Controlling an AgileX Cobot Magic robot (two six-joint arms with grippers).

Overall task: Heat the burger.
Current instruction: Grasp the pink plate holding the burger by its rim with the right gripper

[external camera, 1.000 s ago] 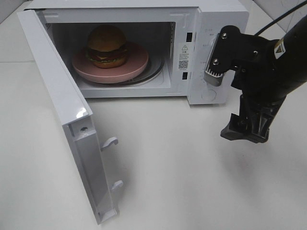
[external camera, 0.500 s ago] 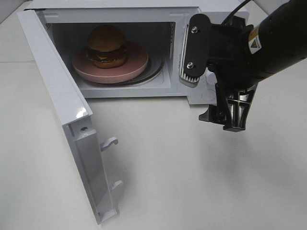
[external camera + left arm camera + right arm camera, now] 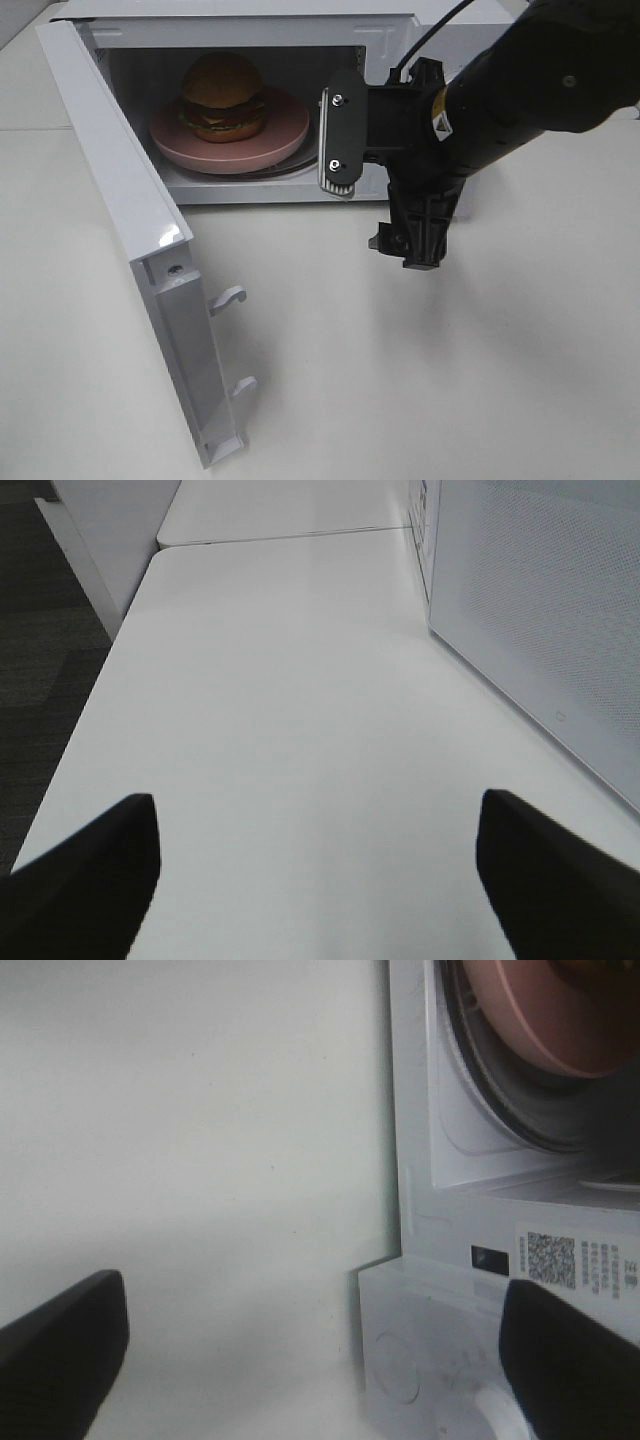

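Observation:
The burger [image 3: 222, 95] sits on a round pink plate [image 3: 285, 132] inside the white microwave [image 3: 240, 28], on the left half of the turntable. The microwave's door [image 3: 130, 220] stands swung wide open to the left. My right gripper [image 3: 375, 190] hovers open and empty just in front of the cavity's right edge, covering the control panel. The right wrist view shows its gripper [image 3: 320, 1360] over the table beside the microwave's front [image 3: 450, 1220], with the plate's rim [image 3: 540, 1020] in the cavity. My left gripper [image 3: 320, 880] is open over bare table, outside the high view.
The open door sticks far out over the table's left front, with two latch hooks [image 3: 230, 297] on its edge. In the left wrist view the microwave's perforated side [image 3: 540, 610] stands close by and the table edge [image 3: 95, 690] drops to dark floor.
My right arm has swept left, from in front of the control panel to the cavity's right edge. The burger, plate and door have not moved.

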